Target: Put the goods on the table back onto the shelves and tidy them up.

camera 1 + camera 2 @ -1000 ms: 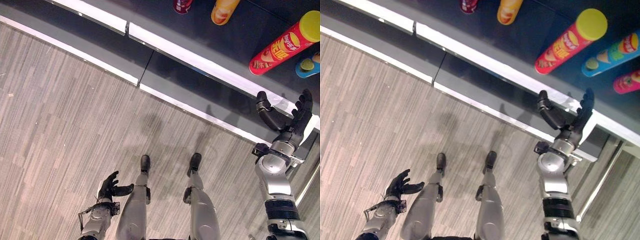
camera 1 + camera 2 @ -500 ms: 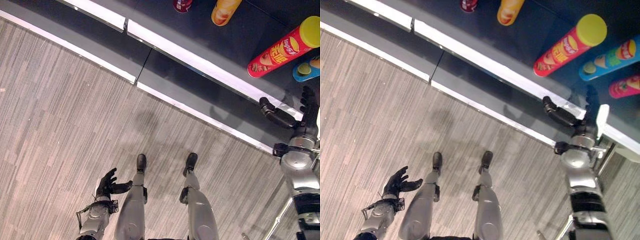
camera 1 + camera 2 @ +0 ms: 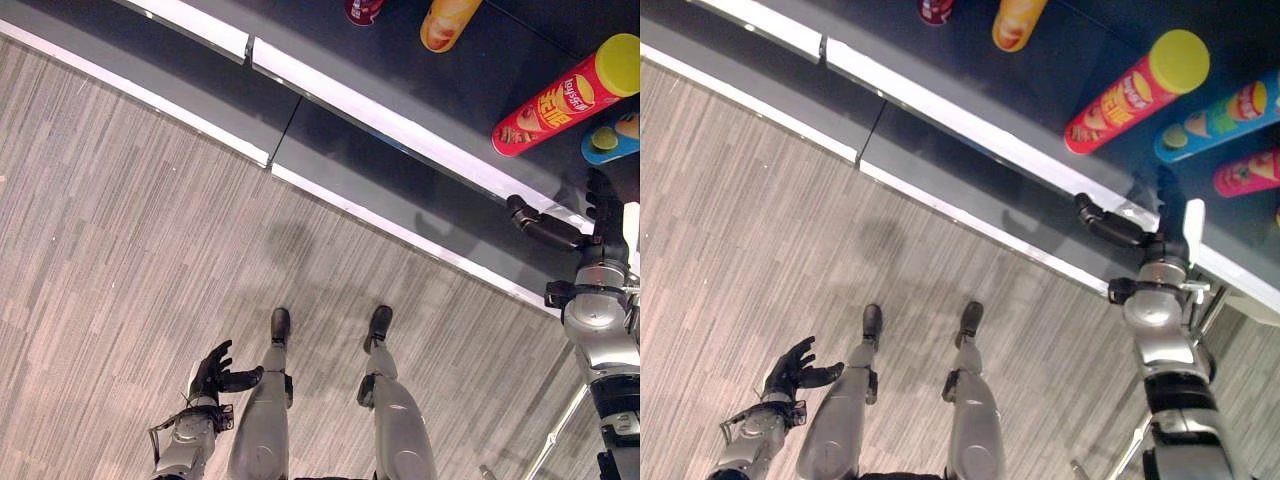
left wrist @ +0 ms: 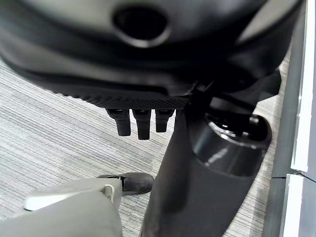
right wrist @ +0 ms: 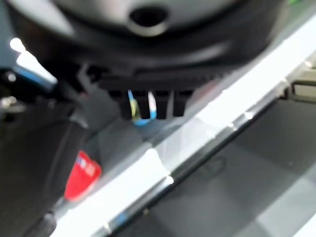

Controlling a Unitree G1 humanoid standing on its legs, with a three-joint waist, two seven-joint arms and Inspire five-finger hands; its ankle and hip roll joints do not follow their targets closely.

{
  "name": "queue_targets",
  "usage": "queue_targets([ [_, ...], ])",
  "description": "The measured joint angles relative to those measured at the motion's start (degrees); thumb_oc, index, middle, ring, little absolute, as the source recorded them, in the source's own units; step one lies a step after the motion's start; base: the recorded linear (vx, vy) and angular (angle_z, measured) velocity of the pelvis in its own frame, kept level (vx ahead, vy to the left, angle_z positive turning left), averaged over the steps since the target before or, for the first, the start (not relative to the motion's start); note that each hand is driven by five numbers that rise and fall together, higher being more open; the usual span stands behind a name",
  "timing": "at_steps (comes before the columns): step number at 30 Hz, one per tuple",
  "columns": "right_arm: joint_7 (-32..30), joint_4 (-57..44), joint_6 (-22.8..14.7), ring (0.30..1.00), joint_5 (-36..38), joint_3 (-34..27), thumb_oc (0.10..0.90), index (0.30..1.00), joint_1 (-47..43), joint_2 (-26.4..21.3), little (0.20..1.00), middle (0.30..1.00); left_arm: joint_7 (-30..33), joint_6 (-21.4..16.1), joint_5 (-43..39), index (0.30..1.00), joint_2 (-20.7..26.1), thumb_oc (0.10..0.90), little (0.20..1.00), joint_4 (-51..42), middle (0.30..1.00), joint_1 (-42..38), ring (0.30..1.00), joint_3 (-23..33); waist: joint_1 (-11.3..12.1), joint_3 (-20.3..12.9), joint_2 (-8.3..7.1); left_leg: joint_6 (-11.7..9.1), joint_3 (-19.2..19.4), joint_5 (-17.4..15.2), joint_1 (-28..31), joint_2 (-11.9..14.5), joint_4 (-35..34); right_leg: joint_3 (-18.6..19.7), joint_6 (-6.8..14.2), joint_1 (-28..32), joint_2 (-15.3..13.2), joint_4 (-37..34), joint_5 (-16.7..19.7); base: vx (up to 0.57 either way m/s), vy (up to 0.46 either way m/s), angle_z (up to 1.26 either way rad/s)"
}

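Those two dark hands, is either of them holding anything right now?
No, nothing is held. The left hand hangs open above the floor. The right hand is open at the shelf's edge, short of the red tube.

Changes since one second ago:
- Right hand (image 3: 1162, 215): was spread palm-up at the white shelf edge (image 3: 970, 125) with thumb and fingers both clear; now shifted toward 3 o'clock and turned, thumb pointing toward 9 o'clock, fingers reaching over the edge toward the blue canister (image 3: 1215, 115) at 1 o'clock.
- Right forearm: moved toward 3 o'clock with the hand, now leaning slightly more.
- Camera: slight shift of the whole view.
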Motion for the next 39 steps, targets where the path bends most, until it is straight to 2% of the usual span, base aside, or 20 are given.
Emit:
queue_targets([
  [9,1.15,2.75,0.08,0.900,-2.32,2.89,0.800,0.900,-5.46,-1.21,0.900,0.900,-0.17,-0.03,0.00,0.900,0.08,0.800,0.900,0.93,0.900,0.05,0.900,0.00,2.33,-0.03,0.08,-0.01,-0.02,0.00,-0.18,-0.06,-0.04,-0.07,-0.03,-0.17,-0.06,0.00,-0.02,0.00,0.000,0.00],
  [19,1.21,6.33,0.20,0.900,-2.99,4.88,0.800,0.900,-9.07,-2.13,0.900,0.900,-0.18,-0.26,-0.11,0.900,0.12,0.800,0.900,1.08,0.900,0.05,0.900,-0.03,2.65,-0.07,0.30,-0.12,-0.17,0.09,-0.18,-0.11,-0.15,-0.23,-0.02,-0.10,-0.11,0.00,-0.03,0.00,0.000,0.00],
  [24,1.10,7.63,0.96,0.900,-3.06,5.50,0.800,0.900,-10.76,-5.62,0.900,0.900,-0.21,-0.44,-0.38,0.900,0.10,0.800,0.900,1.56,0.900,0.06,0.900,-0.01,2.71,-0.07,1.57,-0.46,-0.67,0.64,-0.15,0.02,-0.87,-1.08,-0.14,-0.03,-0.01,0.00,-0.12,0.02,-0.031,0.05],
  [32,1.01,9.25,1.31,0.900,-4.67,7.35,0.800,0.900,-12.90,-7.47,0.900,0.900,-0.21,-0.48,-0.40,0.900,0.09,0.800,0.900,2.14,0.900,0.06,0.900,-0.12,3.15,-0.09,1.66,-0.51,-1.94,0.75,-0.75,0.02,-0.98,-1.88,-0.02,-0.03,0.00,0.00,-0.47,0.03,-0.047,0.07],
  [39,0.91,13.45,1.45,0.900,-6.87,11.70,0.800,0.900,-16.33,-9.37,0.900,0.900,-0.21,-1.07,-0.43,0.900,0.12,0.800,0.900,2.05,0.900,0.10,0.900,-0.16,3.85,-0.11,1.71,-0.61,-2.87,1.04,-1.82,0.03,-1.05,-3.13,0.09,-0.43,0.00,0.00,-0.67,0.01,-0.045,0.07],
])
